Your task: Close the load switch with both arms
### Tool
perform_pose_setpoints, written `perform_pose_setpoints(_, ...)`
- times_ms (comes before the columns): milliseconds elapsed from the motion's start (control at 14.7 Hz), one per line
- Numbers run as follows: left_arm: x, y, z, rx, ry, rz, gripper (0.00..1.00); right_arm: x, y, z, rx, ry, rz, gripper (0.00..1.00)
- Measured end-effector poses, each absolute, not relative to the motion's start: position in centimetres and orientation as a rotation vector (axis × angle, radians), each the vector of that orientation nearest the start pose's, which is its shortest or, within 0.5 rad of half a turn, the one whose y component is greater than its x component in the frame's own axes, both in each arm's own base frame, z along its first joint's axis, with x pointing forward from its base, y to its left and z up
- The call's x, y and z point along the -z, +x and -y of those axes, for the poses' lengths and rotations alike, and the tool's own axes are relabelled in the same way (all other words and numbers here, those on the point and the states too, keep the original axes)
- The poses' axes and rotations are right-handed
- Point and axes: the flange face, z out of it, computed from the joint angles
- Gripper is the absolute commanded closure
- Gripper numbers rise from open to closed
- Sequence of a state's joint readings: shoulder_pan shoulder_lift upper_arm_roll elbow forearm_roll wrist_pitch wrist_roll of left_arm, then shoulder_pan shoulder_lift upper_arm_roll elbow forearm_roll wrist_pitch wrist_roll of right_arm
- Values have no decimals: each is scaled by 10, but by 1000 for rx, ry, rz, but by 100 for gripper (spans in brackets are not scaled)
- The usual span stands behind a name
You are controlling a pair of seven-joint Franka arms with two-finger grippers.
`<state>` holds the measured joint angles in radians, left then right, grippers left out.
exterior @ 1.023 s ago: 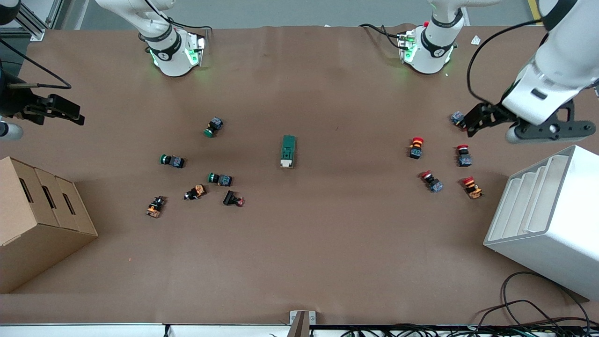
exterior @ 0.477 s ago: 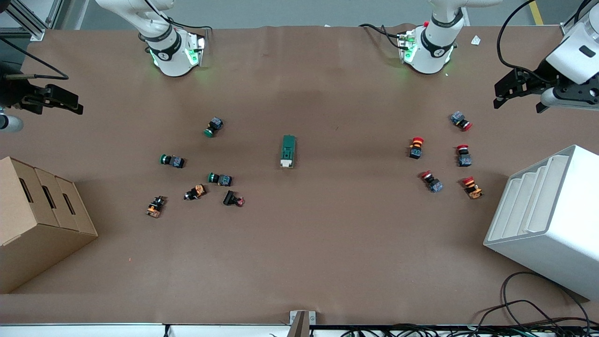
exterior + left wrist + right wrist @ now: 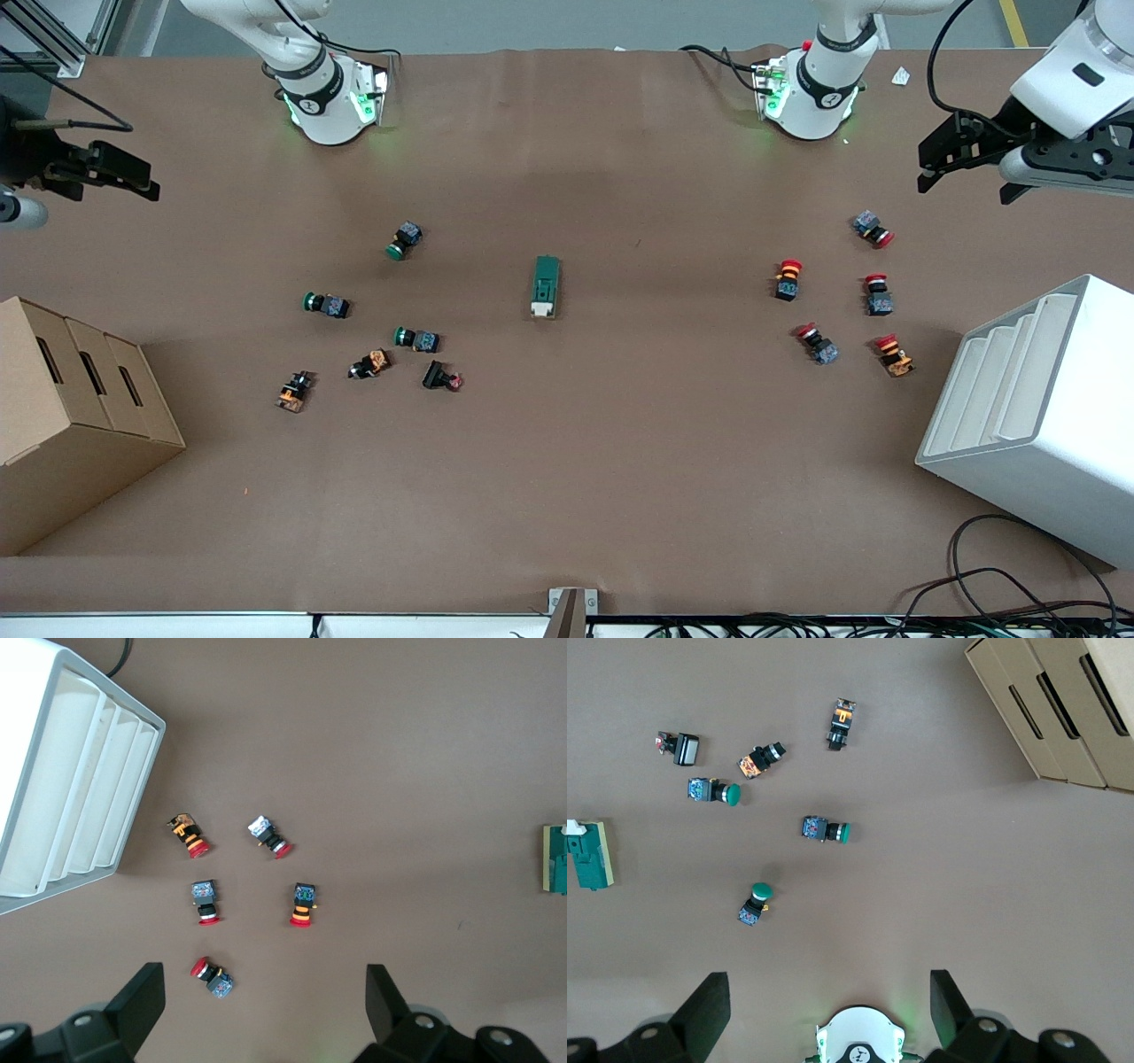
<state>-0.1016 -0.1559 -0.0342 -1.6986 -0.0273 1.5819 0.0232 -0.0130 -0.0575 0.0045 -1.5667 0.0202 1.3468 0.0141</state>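
The load switch (image 3: 547, 286), a dark green block with a white lever end toward the front camera, lies on the brown table midway between the arms. It shows at the edge of the left wrist view (image 3: 555, 859) and of the right wrist view (image 3: 589, 853). My left gripper (image 3: 966, 188) is open and empty, high over the table at the left arm's end, above a red pushbutton (image 3: 212, 975). My right gripper (image 3: 115, 182) is open and empty, high over the right arm's end of the table, with another arm's base (image 3: 858, 1036) showing between its fingers.
Several red pushbuttons (image 3: 788, 276) lie toward the left arm's end, beside a white slotted rack (image 3: 1036, 416). Several green and orange pushbuttons (image 3: 403, 241) lie toward the right arm's end, beside a cardboard box (image 3: 71, 416). Cables (image 3: 1001, 594) hang at the front edge.
My left gripper has swung away from the red pushbuttons and the rack, toward the row of bases. My right gripper has drifted the same way. The load switch has not moved.
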Motion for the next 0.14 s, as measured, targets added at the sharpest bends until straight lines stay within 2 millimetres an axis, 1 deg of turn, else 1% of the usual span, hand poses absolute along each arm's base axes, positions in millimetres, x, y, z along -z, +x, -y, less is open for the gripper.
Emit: perform_pose_setpoints(136,-648,502,69,41,-3156,-240,0,-642,503,1,-219,-3115,-29,0)
